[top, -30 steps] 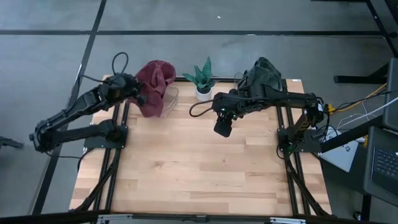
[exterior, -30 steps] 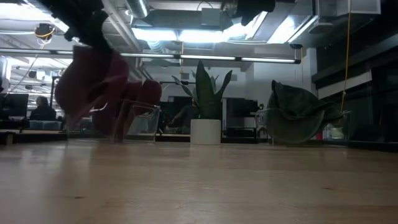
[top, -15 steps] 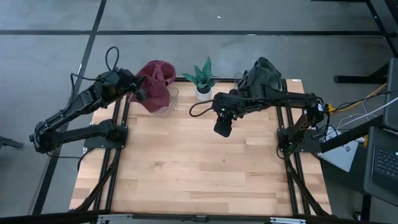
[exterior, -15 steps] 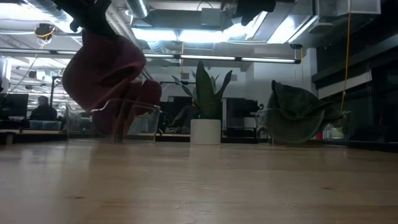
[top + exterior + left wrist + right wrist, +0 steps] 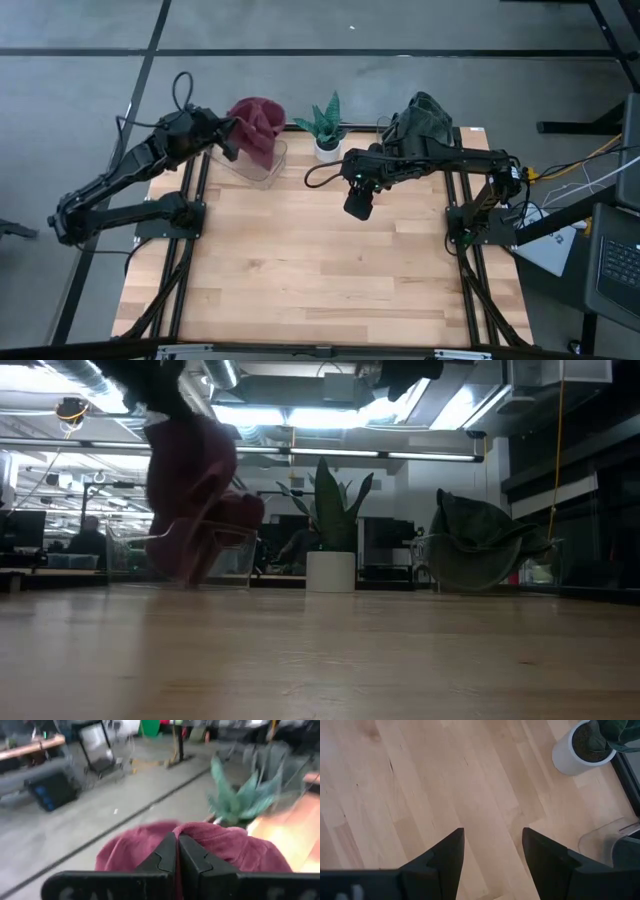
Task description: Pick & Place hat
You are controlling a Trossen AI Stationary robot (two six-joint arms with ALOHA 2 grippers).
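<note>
A maroon hat (image 5: 258, 125) hangs at the table's far left over a clear plastic stand (image 5: 264, 165), with my left gripper (image 5: 231, 141) shut on it from its left side. In the low view the maroon hat (image 5: 195, 475) droops past the clear stand's top (image 5: 215, 545), nearly to its base. A green hat (image 5: 420, 118) rests on another stand at the far right. My right gripper (image 5: 358, 206) hovers open above the table's middle, with nothing between its fingers (image 5: 447, 855). My left gripper pinches a bunched fold of the maroon cloth (image 5: 187, 831) between its two shut fingers. The fingers come nearly level from the table's left. The hat bulges beyond and below the fingers, off the tabletop. Whether its lower end touches the stand, I cannot tell.
A potted green plant in a white pot (image 5: 326, 130) stands between the two stands at the far edge. Black rails run along the left (image 5: 190, 240) and right (image 5: 470, 270) sides. Bare wooden tabletop (image 5: 320, 270) spreads across the middle and near side.
My left gripper has risen, tipped up toward level, and gone a little toward the far right. The maroon hat has come up with it: it hung low over the stand's left side and now sits higher, gathered over the stand.
</note>
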